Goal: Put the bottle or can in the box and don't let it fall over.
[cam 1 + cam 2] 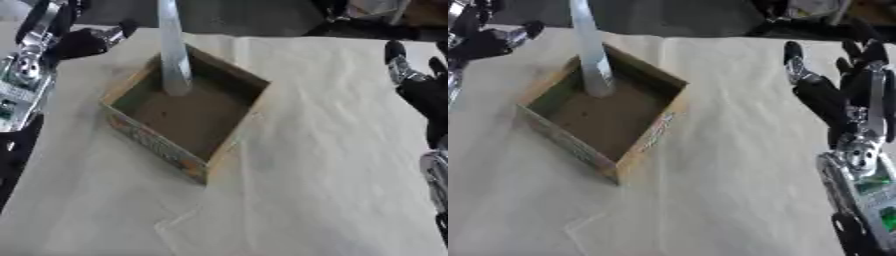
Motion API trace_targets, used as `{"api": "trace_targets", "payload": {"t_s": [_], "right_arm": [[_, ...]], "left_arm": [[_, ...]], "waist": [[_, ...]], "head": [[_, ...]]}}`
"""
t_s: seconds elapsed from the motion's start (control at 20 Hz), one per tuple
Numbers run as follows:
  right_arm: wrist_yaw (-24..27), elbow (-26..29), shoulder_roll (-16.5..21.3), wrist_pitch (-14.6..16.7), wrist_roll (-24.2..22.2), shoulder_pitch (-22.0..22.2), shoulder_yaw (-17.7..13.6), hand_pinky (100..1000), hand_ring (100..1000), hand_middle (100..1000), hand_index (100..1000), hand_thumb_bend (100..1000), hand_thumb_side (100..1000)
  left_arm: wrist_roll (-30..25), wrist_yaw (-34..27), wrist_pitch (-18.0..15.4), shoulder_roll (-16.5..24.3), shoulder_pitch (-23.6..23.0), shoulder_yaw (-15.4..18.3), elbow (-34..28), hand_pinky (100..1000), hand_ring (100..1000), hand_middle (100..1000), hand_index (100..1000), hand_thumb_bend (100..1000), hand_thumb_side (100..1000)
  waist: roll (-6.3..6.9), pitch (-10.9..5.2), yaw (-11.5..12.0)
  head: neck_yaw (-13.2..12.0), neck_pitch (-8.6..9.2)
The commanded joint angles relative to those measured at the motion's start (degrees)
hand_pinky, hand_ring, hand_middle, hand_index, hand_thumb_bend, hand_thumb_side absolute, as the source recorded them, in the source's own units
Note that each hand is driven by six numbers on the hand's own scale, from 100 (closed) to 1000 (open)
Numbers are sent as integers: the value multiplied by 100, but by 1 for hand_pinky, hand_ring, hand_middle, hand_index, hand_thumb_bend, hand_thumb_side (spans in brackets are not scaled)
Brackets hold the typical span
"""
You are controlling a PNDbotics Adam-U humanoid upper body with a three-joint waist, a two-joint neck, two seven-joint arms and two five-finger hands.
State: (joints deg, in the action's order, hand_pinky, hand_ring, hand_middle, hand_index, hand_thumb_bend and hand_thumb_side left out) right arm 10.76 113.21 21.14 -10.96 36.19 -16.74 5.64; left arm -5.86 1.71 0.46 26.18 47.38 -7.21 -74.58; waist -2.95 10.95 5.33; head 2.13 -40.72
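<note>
Standing upright in the far corner of the open brown cardboard box (pixel 229 134): a tall, slim pale grey bottle (pixel 173 55), nothing gripping it.
Your left hand (pixel 83 42) hovers at the table's far left beside the box, fingers curled, holding nothing; your right hand (pixel 820 87) sits at the right edge on the cream tablecloth (pixel 332 165), fingers straight, empty.

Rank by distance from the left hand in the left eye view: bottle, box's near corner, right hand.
1. The bottle, standing upright in the box's far corner, lies closest to the left hand at upper left.
2. The box's near corner, toward the picture's centre and lower down.
3. The right hand, at the right edge, fingers open.
</note>
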Motion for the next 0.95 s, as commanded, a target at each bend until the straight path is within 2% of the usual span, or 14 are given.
{"api": "trace_targets", "payload": {"t_s": [0.05, 0.15, 0.25, 0.35, 0.6, 0.75, 0.95], "right_arm": [[-21, 138, 184, 13, 38, -11, -90, 1000, 1000, 1000, 916, 405, 117], [-24, 138, 207, 18, 47, 7, -106, 1000, 1000, 1000, 916, 403, 116], [-34, 138, 233, 25, 58, 23, -127, 1000, 1000, 1000, 917, 401, 116], [-55, 138, 263, 38, 70, 28, -149, 1000, 1000, 1000, 917, 395, 117], [-106, 138, 305, 52, 100, 52, -179, 1000, 1000, 1000, 916, 367, 136], [-143, 138, 315, 52, 131, 74, -190, 1000, 1000, 1000, 916, 330, 162], [-175, 138, 312, 78, 188, 99, -211, 1000, 1000, 1000, 917, 286, 191]], "left_arm": [[17, -230, 111, 331, -95, 113, -350, 1000, 931, 931, 808, 514, 306], [94, -350, 173, 440, -289, 170, -539, 1000, 930, 932, 813, 482, 326], [219, -470, 225, 562, -518, 251, -790, 1000, 931, 932, 824, 368, 366], [387, -563, 291, 698, -781, 348, -1119, 1000, 944, 928, 830, 308, 470], [873, -683, 316, 905, -1547, 776, -2076, 1000, 939, 927, 831, 269, 505], [1188, -809, 353, 927, -1953, 1018, -2508, 1000, 939, 932, 850, 185, 571], [1479, -1093, 360, 834, -2387, 1247, -2943, 1000, 941, 933, 848, 191, 630]], "waist": [[23, -184, 48], [32, -223, 94], [39, -249, 120], [40, -259, 127], [43, -236, 135], [42, -218, 147], [24, -205, 171]], "head": [[25, -37], [45, -47], [74, -72], [93, -69], [129, -27], [190, -54], [361, -146]]}}
